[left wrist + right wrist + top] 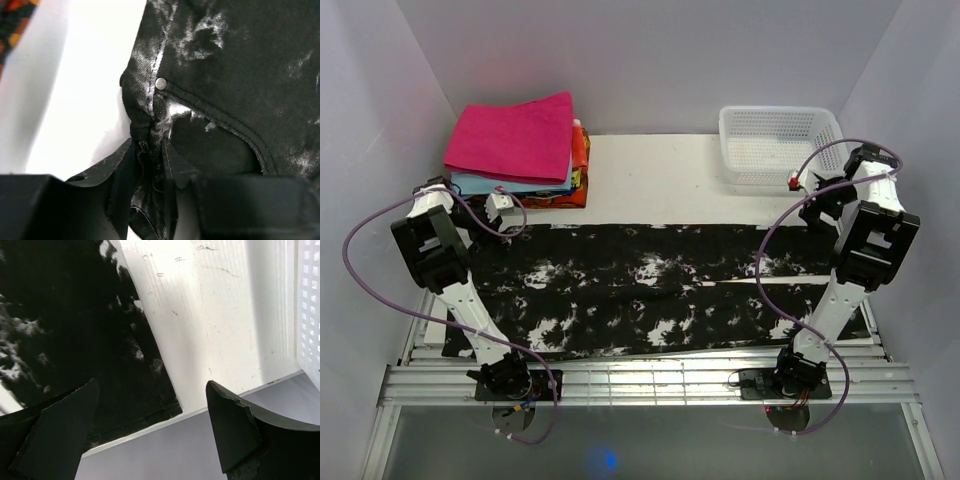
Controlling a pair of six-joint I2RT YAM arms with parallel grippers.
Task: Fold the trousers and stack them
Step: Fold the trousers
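Black trousers with white blotches point(650, 285) lie spread flat across the table, waist at the left, leg ends at the right. My left gripper point(503, 222) is shut on the far corner of the waistband point(150, 125), near a metal rivet point(160, 83). My right gripper point(817, 200) is open and empty, just above the far leg's hem corner point(165, 405) at the table's right edge. A stack of folded clothes point(520, 150), pink on top, sits at the back left.
A white mesh basket point(775, 145) stands at the back right, its wall showing in the right wrist view point(310, 305). White table surface point(650, 180) lies between stack and basket. Grey enclosure walls surround the table. Purple cables loop off both arms.
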